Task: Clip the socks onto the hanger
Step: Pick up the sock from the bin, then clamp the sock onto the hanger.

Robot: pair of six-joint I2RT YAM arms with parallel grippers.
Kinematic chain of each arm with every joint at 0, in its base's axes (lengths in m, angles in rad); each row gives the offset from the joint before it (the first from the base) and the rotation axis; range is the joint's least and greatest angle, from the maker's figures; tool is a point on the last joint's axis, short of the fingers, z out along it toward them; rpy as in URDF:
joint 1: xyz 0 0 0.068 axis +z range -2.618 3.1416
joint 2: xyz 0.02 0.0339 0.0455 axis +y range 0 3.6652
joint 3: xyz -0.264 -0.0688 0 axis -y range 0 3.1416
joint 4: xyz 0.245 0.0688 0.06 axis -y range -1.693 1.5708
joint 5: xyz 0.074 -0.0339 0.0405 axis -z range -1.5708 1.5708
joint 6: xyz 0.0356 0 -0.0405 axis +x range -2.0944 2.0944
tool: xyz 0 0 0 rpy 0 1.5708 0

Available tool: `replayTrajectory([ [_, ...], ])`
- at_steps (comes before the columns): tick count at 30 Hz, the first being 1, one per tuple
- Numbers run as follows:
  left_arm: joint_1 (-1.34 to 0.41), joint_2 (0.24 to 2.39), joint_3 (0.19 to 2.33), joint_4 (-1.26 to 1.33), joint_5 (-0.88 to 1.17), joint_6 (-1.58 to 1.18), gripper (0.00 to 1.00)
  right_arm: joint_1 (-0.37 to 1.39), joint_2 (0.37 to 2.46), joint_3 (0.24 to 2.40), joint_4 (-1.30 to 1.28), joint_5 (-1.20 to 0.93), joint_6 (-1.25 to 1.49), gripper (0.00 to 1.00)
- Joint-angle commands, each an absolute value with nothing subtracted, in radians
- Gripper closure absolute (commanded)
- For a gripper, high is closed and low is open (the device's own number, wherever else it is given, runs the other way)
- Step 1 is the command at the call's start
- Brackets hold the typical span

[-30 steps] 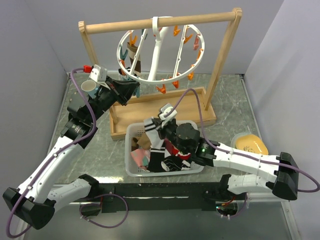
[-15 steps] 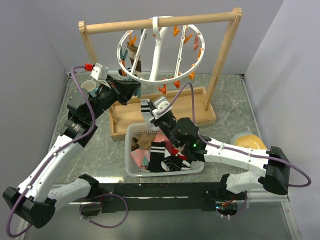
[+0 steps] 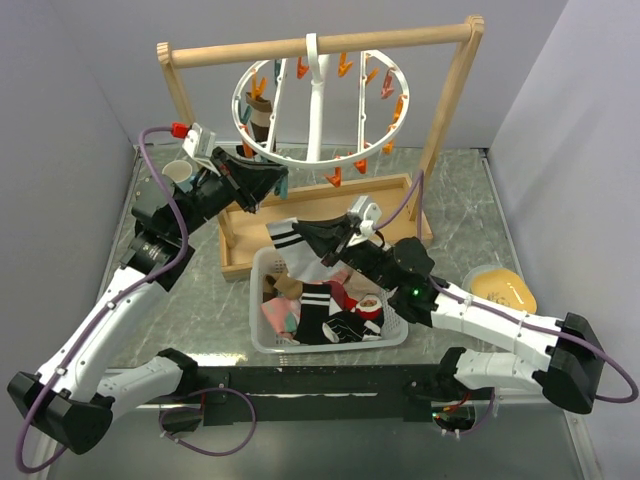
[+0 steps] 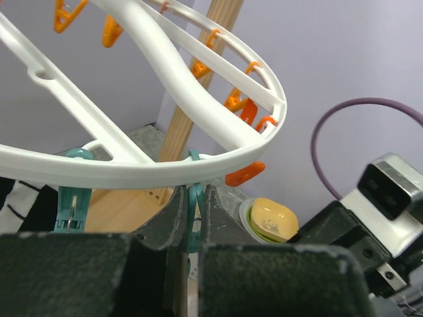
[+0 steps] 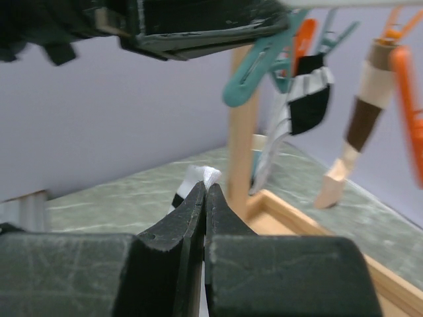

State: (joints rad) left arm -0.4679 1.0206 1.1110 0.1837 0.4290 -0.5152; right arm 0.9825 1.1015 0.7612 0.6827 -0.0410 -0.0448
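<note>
Since 1 second ago the right gripper (image 3: pixel 305 238) has lifted a black-and-white striped fabric sock (image 3: pixel 284 241) out of the white plastic basket (image 3: pixel 258 310) and swung it up and left, toward the large round white plastic hanger (image 3: pixel 318 110), whose ring has also turned a little on the light wooden frame (image 3: pixel 300 46). Its 2 fingers are pressed together on 1 end of the sock, and the rest droops over the basket, where the other socks (image 3: pixel 335 315) lie heaped. The left gripper (image 4: pixel 192 210) is pinched tight on a teal plastic peg (image 4: pixel 192 224) hanging from the hanger's near rim, close above the held sock. A brown-and-white sock (image 5: pixel 365 112) hangs clipped further round.

The sock looks light, soft and limp, so it will likely sag and fold. Holding it near the end seems right, provided a free edge of fabric sticks out to slide into the peg's mouth. The peg is springy and swings with the ring, so it needs steadying.
</note>
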Motion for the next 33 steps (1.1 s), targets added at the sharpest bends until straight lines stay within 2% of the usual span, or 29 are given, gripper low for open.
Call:
replayTrajectory([
  [1,-0.469,1.035,1.135,0.215,0.644,-0.59,0.99,0.917,1.132,0.758,0.86,-0.277,0.13,1.0],
  [9,-0.434,1.081,1.147,0.287,0.779,-0.706,0.99,0.789,1.213,0.709,1.167,-0.419,0.411,1.0],
  [16,-0.431,1.085,1.14,0.333,0.828,-0.733,0.99,0.724,1.304,0.693,1.379,-0.445,0.596,1.0],
  [33,-0.428,1.06,1.115,0.311,0.819,-0.68,0.99,0.672,1.41,0.716,1.638,-0.434,0.819,1.0],
])
